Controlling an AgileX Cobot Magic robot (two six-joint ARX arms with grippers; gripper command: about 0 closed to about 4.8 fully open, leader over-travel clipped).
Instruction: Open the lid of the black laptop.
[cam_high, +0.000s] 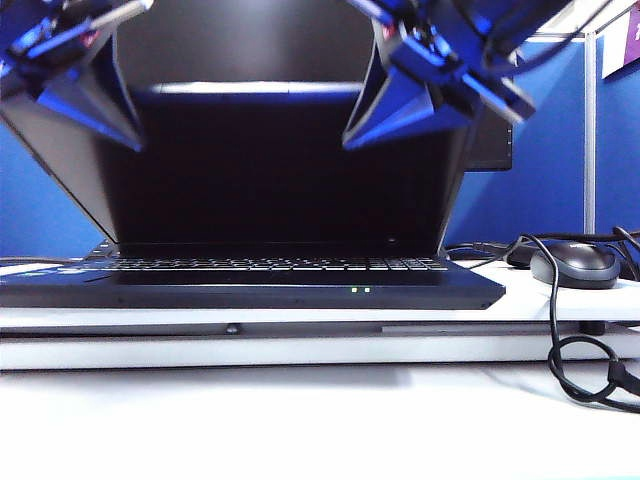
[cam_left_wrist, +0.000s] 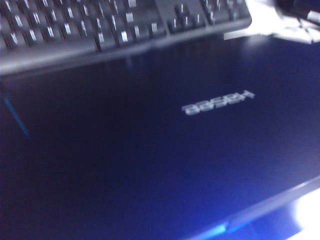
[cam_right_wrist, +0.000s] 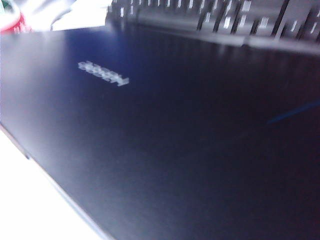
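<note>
Matte navy-black, the lid (cam_high: 270, 170) of the black laptop (cam_high: 250, 285) on the bench (cam_high: 300, 420) already stands raised above its keys, largely open, with left gripper (cam_high: 75, 85) and right gripper (cam_high: 420, 95) at its upper corners, fingers' state unclear.

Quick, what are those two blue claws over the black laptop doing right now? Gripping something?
Left end effector: at the raised dark matte lid's upper left edge; grip cannot be told.
Right end effector: at its upper right edge; cannot be told.

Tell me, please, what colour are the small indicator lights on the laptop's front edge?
Green: two small LED dots on the black laptop, clearest in the exterior view.
</note>
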